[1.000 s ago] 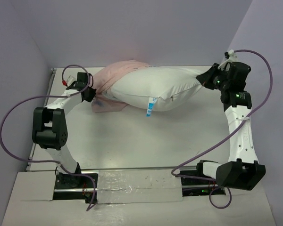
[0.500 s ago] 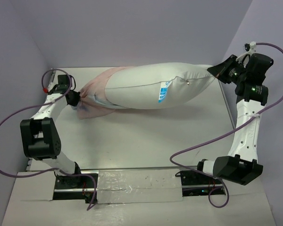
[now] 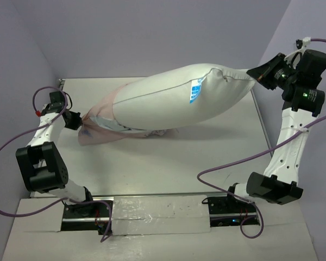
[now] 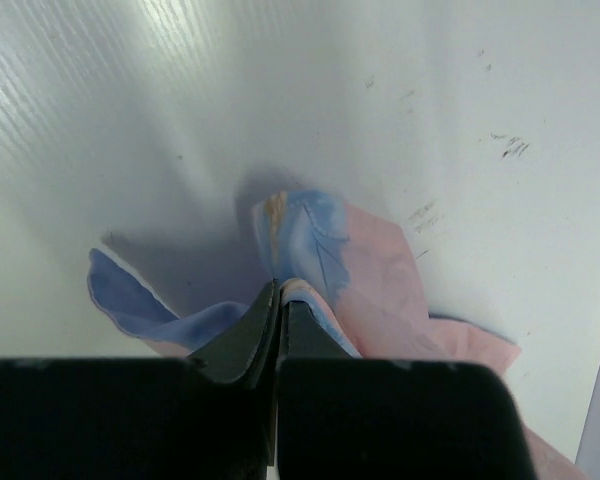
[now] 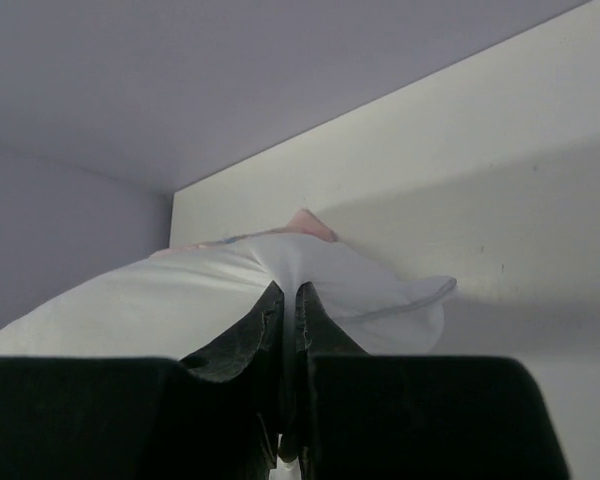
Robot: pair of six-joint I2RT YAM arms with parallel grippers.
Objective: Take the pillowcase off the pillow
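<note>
The plump white pillow (image 3: 174, 100) with a small blue label hangs tilted above the table, its right end raised. My right gripper (image 3: 254, 72) is shut on its right corner; in the right wrist view (image 5: 290, 288) white fabric (image 5: 160, 300) is pinched between the jaws. The pink-and-blue pillowcase (image 3: 100, 130) trails off the pillow's left end onto the table, still round that end. My left gripper (image 3: 79, 120) is shut on the pillowcase's left edge; in the left wrist view (image 4: 278, 285) the blue and pink cloth (image 4: 310, 250) is clamped between the jaws.
The white table (image 3: 168, 163) has a purple wall behind and on both sides. Purple cables loop beside each arm. A taped strip (image 3: 157, 215) runs along the near edge between the arm bases.
My right gripper has lifted the pillow's right end up and to the right. My left gripper has pulled the pillowcase further left, so more white pillow shows.
</note>
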